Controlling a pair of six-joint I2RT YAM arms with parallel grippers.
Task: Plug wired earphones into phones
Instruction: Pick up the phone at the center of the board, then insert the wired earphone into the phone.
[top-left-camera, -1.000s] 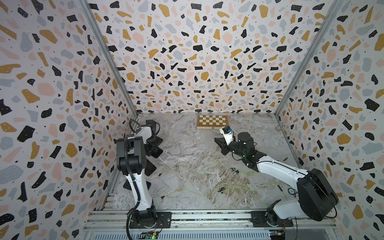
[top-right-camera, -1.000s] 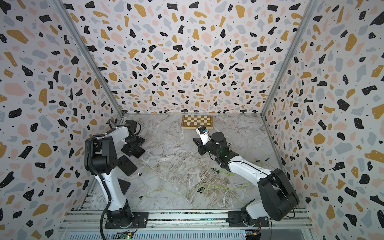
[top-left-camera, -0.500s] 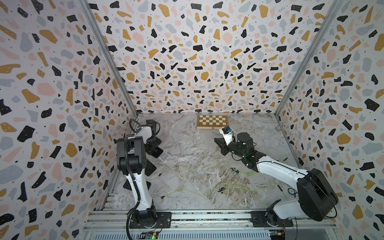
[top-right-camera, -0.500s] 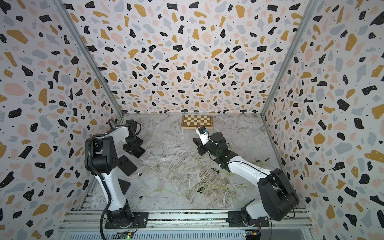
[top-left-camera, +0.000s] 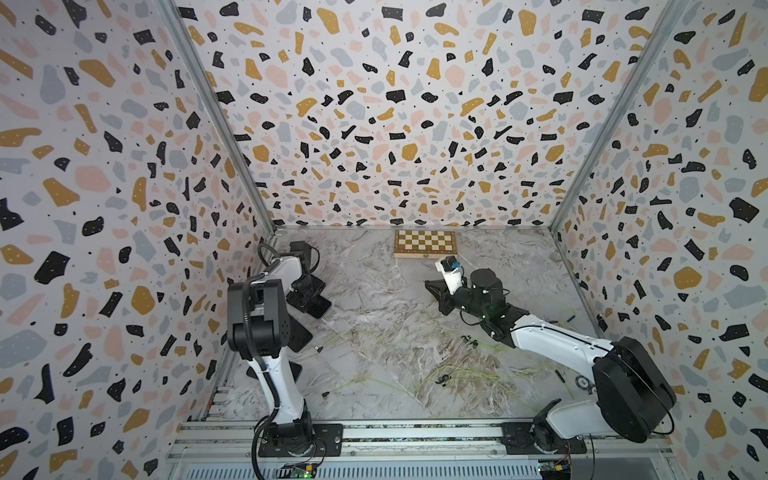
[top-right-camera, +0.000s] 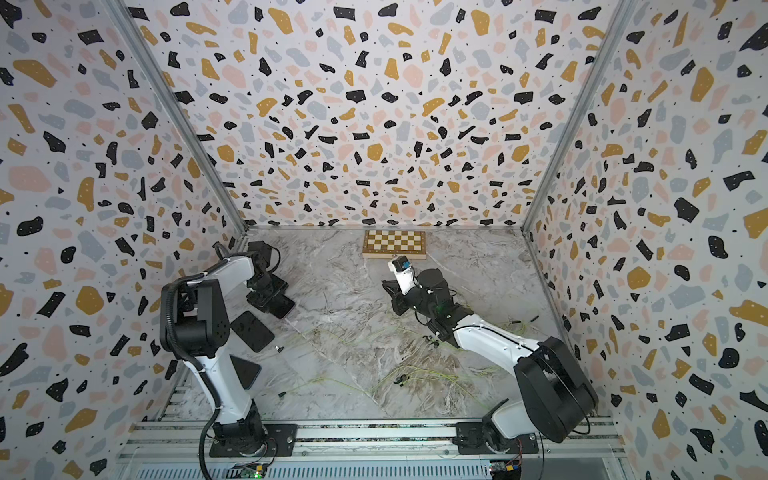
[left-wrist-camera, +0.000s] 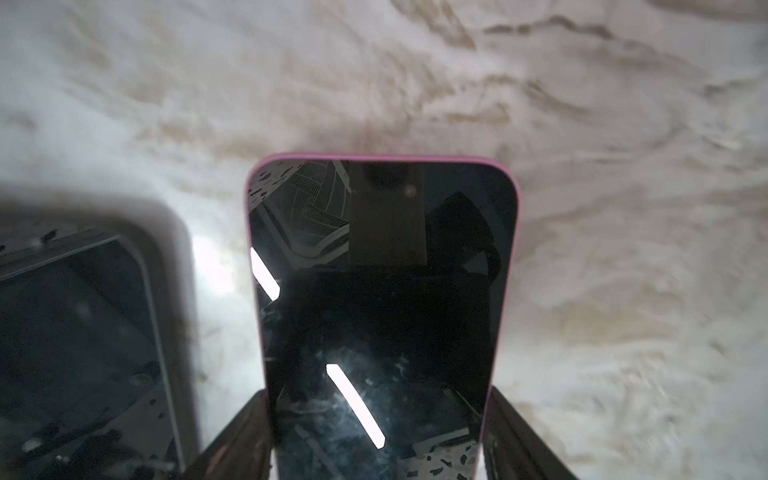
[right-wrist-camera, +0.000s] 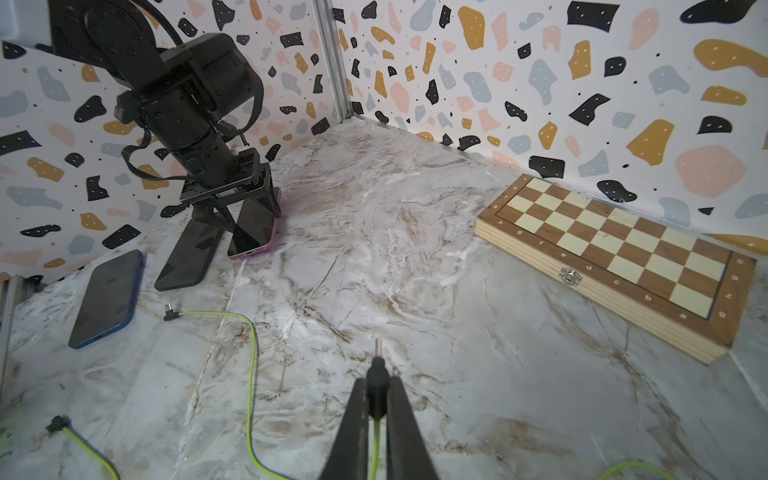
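**Right gripper (right-wrist-camera: 377, 381) pinches a plug (right-wrist-camera: 377, 368); left gripper (left-wrist-camera: 378, 397) clamps the pink-edged phone (left-wrist-camera: 382, 291)**

In the right wrist view, the right gripper's 2 black fingers are pressed together on the small black plug. Its metal tip pokes out past them, and a yellow-green cable (right-wrist-camera: 375, 449) trails back between them. In both top views this gripper hangs just right of frame centre, above the marble table (top-left-camera: 374, 299).

The left gripper's 2 fingers press against both long sides of the pink-edged phone, whose dark glossy screen faces up. The phone's free end is raised off the table. A black phone (right-wrist-camera: 187, 257) lies just beside it, and a blue-edged phone (right-wrist-camera: 106, 299) lies apart from both. In both top views, these 3 phones sit left of frame centre, near the left wall.

Between the grippers lie 2 loose plugs (right-wrist-camera: 169, 312) (right-wrist-camera: 56, 424), each on its own yellow-green cable. In a top view, more earphone cables (top-left-camera: 469, 374) sprawl across the lower centre of the frame.

A wooden chessboard box (right-wrist-camera: 615, 257) lies shut against the back wall, at the centre of both top views. Its rim reads h, g, f, e, d, c, b, a, and a metal latch (right-wrist-camera: 570, 275) sits on its side.
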